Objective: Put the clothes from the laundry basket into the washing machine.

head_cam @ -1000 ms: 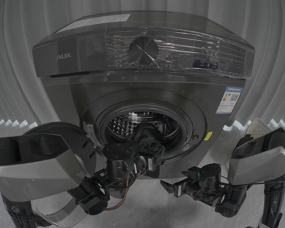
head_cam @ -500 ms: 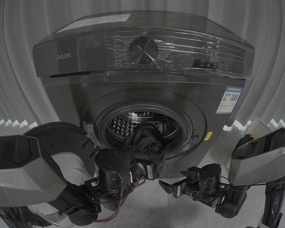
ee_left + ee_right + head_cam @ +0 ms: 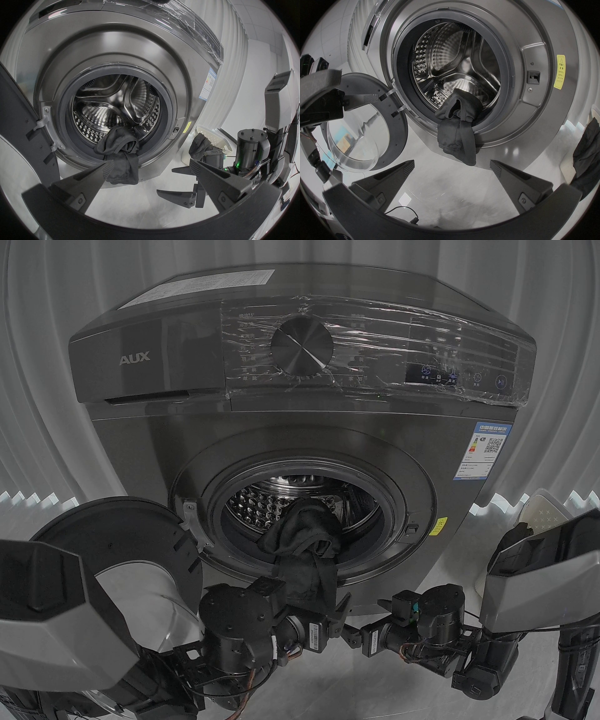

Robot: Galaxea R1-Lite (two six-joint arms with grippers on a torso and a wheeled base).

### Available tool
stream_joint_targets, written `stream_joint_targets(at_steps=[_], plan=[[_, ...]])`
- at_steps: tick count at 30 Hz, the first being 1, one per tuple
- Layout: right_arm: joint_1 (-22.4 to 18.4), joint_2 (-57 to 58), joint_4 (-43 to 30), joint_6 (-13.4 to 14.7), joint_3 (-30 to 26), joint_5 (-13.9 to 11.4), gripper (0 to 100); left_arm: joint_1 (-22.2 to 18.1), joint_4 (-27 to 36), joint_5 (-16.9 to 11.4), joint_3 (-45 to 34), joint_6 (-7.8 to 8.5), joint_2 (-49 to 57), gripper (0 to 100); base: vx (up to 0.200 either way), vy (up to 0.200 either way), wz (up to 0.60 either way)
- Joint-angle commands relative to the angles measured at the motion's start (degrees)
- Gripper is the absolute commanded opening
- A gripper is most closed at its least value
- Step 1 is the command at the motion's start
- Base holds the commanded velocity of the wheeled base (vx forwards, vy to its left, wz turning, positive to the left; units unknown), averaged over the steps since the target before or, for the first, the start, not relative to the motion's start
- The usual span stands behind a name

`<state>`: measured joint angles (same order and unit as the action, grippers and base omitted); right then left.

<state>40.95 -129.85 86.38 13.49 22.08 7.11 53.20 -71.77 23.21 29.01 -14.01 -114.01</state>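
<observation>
Withdrawn from the drum, the left gripper is held released below the opening; the dark garment is draped over the door rim of the washing machine, half outside; the right gripper is spread, empty; the laundry basket, holding dark cloth, is mostly hidden.

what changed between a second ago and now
The left gripper drew back and down from the drum opening and is now open, apart from the dark garment it was at. The garment settled over the lower rim of the washing machine opening, part inside the drum, part hanging outside. The right gripper stayed low in front of the machine, open. The door stayed swung open.
</observation>
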Motion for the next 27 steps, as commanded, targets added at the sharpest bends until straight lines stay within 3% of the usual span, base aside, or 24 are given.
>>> stream_joint_targets(at_steps=[1, 5, 13, 23, 25, 27], plan=[[0.18, -0.14, 0.01, -0.05, 0.07, 0.01, 100, -0.20, 0.05, -0.01, 0.34, 0.21, 0.01, 100, 0.200, 0.000, 0.00], [0.18, -0.40, 0.01, 0.04, 0.07, 0.01, 100, -0.55, -0.74, -0.27, 0.17, 0.21, -0.60, 100, 0.200, 0.000, 0.00], [0.27, -0.49, 0.01, 0.04, -0.10, 0.01, 100, -1.61, -2.59, -0.97, 1.92, 1.17, -2.10, 100, 0.000, 0.000, 0.00], [1.15, 0.48, 0.01, 0.57, -2.74, 1.42, 100, -9.61, -5.40, -4.75, 7.81, 2.14, -6.67, 100, 0.000, 0.000, 0.00], [1.33, 0.74, 0.01, 1.01, -2.92, 1.68, 100, -10.75, -8.13, -6.42, 9.13, 2.58, -9.13, 100, 0.000, 0.000, 0.00], [1.59, 0.65, -0.07, 1.27, -3.00, 1.68, 100, -11.72, -12.08, -6.86, 11.68, 5.04, -13.00, 100, 0.000, 0.000, 0.00]])
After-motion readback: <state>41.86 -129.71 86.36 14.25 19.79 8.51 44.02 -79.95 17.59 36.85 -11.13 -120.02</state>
